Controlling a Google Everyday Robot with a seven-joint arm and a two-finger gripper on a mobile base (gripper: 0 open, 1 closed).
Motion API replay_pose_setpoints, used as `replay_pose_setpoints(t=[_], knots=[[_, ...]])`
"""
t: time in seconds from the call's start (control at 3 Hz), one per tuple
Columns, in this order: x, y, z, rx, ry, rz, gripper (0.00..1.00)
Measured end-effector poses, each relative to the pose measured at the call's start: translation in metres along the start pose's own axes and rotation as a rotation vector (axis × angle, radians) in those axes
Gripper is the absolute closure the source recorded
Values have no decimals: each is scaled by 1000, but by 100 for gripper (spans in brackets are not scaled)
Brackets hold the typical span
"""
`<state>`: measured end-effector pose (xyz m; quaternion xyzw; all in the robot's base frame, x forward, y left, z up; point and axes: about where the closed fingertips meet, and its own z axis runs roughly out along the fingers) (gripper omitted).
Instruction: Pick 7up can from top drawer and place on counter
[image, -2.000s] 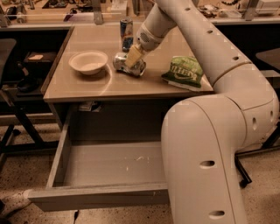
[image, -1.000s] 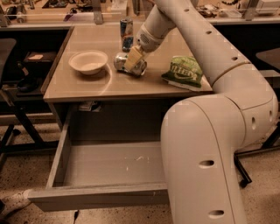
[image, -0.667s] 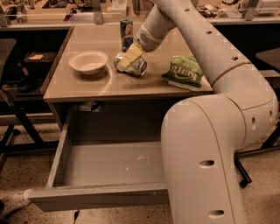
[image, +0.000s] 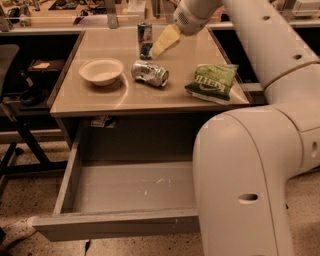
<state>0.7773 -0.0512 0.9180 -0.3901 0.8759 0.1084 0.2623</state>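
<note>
The 7up can, silver and dented, lies on its side in the middle of the beige counter. My gripper hangs above and just behind the can, apart from it, open and empty. The top drawer is pulled out below the counter, and the part of its grey floor that shows is bare. My arm's body hides the drawer's right part.
A white bowl sits left of the can. A taller blue-and-silver can stands behind it, close to the gripper. A green chip bag lies at the right. A dark chair stands left of the counter.
The gripper has let go of the 7up can and risen up and back from it. The can stays lying on the counter.
</note>
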Motion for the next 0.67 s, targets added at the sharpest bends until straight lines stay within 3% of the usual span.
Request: replay_pose_setpoints(t=[0.33,0.67], knots=[[2,-38,-104,227,-30,79,0],[13,-56,-162,357,-39,142,0]])
